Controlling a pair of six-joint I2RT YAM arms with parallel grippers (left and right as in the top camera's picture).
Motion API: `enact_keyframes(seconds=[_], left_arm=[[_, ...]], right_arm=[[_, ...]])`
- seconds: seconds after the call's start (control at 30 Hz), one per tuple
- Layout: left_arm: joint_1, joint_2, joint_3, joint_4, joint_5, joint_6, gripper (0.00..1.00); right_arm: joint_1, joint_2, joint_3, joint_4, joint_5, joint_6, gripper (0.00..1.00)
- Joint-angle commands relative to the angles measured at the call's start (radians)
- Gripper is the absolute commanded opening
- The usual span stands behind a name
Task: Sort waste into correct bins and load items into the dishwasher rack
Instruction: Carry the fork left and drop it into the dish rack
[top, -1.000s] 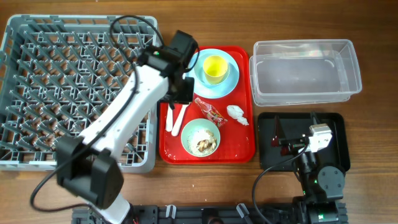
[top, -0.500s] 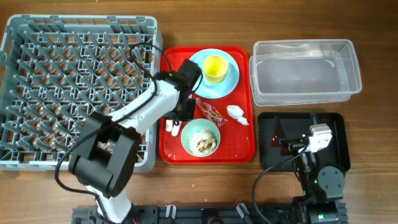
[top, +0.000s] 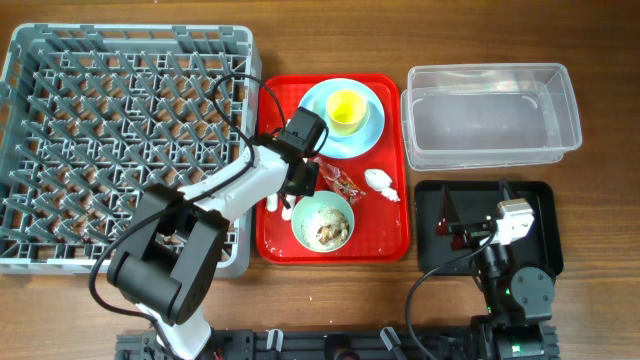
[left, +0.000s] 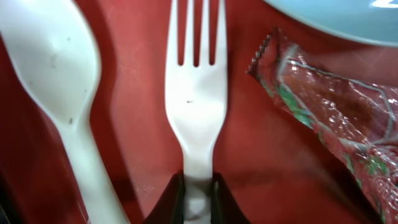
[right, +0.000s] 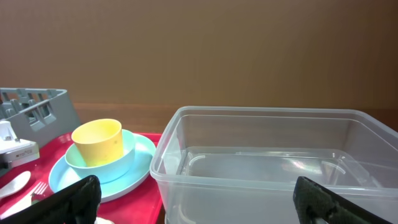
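Note:
Down on the red tray (top: 385, 235), my left gripper (left: 199, 186) is shut on the handle of the white fork (left: 194, 106); from overhead the left gripper (top: 297, 183) is at the tray's left side. The white spoon (left: 56, 68) lies just left of the fork. The red wrapper (left: 336, 112) lies to its right. The tissue (top: 378, 181) sits beside the wrapper (top: 340, 182). A green bowl (top: 322, 220) holds rice and scraps. The yellow cup (top: 346, 108) stands in a blue bowl on the blue plate (top: 375, 128). My right gripper (right: 199, 208) is open over the black tray (top: 540, 200).
The grey dishwasher rack (top: 120, 140) fills the left of the table, right beside the red tray. The clear tub (top: 490, 115) stands at the back right, directly ahead of the right gripper, with the black tray in front of it.
The left gripper has come almost straight down to the cutlery and closed on the fork's handle. The right arm has not moved.

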Motion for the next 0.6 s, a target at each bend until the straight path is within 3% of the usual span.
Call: enact_keyframes(seconds=[0.0,0.23,0.37,0.57], left_arm=[[-0.005,0.03,-0.034,-0.005,-0.029,0.001,0.04],[-0.005,-0.013,0.051,-0.051,-0.198,0.001,0.04],[-0.005,-0.14,0.133,-0.185,-0.296,0.002,0.04],[0.016,-0.367,0.136,-0.199,-0.365,0.098,0.04]], right_arm=[[-0.005,-0.003,-0.001,0.003,-0.009,-0.005,1.0],[-0.005,-0.003,-0.001,0.003,-0.009,-0.005,1.0],[-0.005,-0.003,-0.001,0.003,-0.009,-0.005,1.0],[-0.005,-0.003,-0.001,0.003,-0.009,-0.006,1.0]])
